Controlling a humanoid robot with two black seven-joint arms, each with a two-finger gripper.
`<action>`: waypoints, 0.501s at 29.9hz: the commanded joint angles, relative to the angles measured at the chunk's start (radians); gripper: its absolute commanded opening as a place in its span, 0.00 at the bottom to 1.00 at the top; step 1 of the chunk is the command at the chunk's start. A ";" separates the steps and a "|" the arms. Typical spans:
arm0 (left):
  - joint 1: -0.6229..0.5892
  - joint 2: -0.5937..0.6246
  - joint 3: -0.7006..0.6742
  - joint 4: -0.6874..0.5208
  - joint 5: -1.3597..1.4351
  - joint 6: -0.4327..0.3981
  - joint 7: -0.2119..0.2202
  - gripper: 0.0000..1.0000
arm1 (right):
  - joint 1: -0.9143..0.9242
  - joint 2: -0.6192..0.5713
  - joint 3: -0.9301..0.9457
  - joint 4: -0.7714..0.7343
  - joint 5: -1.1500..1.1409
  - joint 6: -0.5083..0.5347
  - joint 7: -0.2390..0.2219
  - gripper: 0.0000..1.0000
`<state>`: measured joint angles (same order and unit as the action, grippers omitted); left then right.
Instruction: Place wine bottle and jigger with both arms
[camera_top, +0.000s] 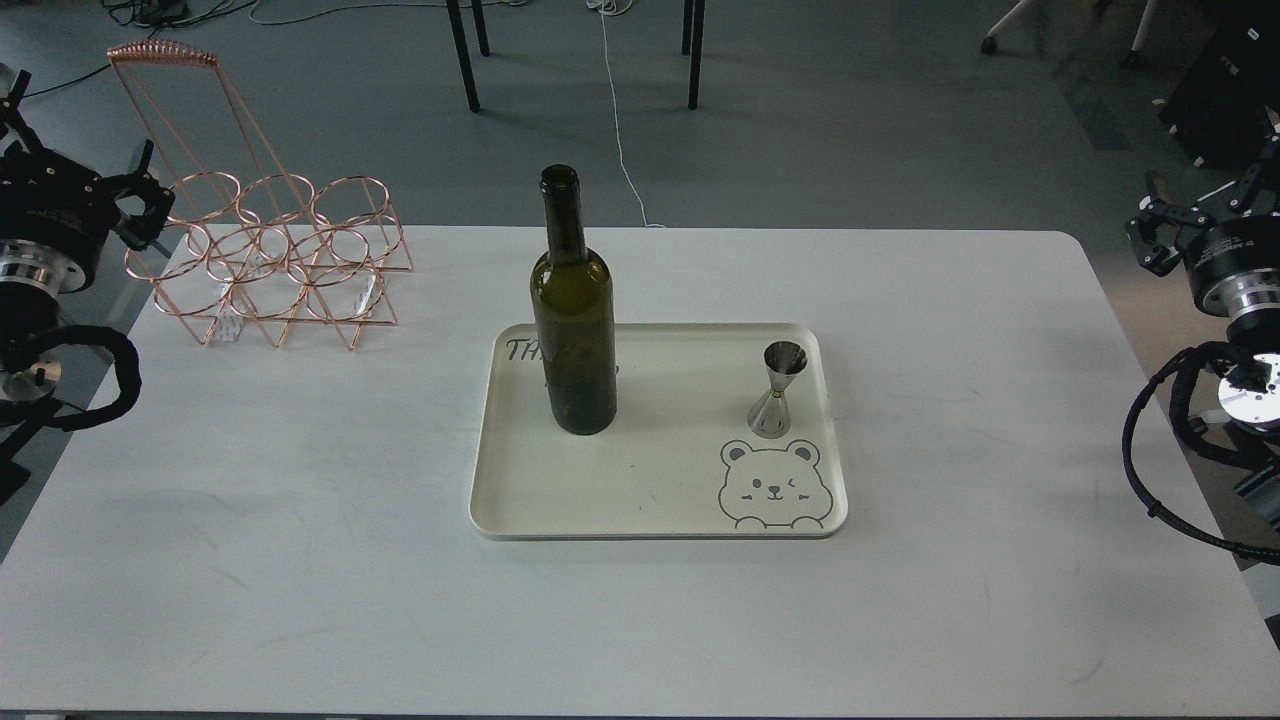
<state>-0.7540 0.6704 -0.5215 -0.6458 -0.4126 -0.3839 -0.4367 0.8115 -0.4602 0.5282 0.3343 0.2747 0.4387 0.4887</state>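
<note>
Head view shows me the wine bottle (573, 320) and jigger (779, 390) upright on the cream tray (650, 500) at frame center, likely already placed. Both claws, left (150, 205) and right (1150, 240), sit at the edges holding nothing; both are wide open.

You had even, diffuse overhead light; the white table (300, 560) read bright without glare. Shadows stayed faint and soft, one beside the tray (560, 515). Focus was sharp centrally, with no obvious edge distortion.
</note>
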 joint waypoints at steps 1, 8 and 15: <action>-0.007 0.000 0.001 0.000 0.000 0.011 0.001 0.98 | 0.002 0.000 0.000 0.005 0.000 0.001 0.000 0.99; -0.011 -0.002 0.001 0.000 0.002 0.048 0.001 0.99 | 0.002 -0.003 -0.040 0.038 -0.015 0.008 0.000 0.99; -0.013 0.000 -0.005 -0.002 0.003 0.045 -0.008 0.99 | 0.014 -0.122 -0.142 0.228 -0.075 -0.012 0.000 0.99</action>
<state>-0.7671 0.6691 -0.5233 -0.6474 -0.4090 -0.3383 -0.4415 0.8190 -0.5194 0.4134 0.4754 0.2428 0.4380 0.4887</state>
